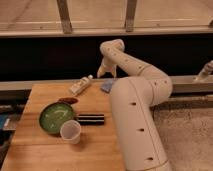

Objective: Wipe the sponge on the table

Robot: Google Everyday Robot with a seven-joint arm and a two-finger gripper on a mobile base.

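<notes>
The small light-blue sponge lies on the far right part of the light-brown wooden table, partly hidden behind my white arm. My gripper hangs just above the sponge, pointing down at it. It does not touch the sponge.
A white tube lies at the far edge, left of the sponge. A green bowl, a clear cup, a black bar and a reddish-brown object sit mid-table. My bulky arm covers the table's right side.
</notes>
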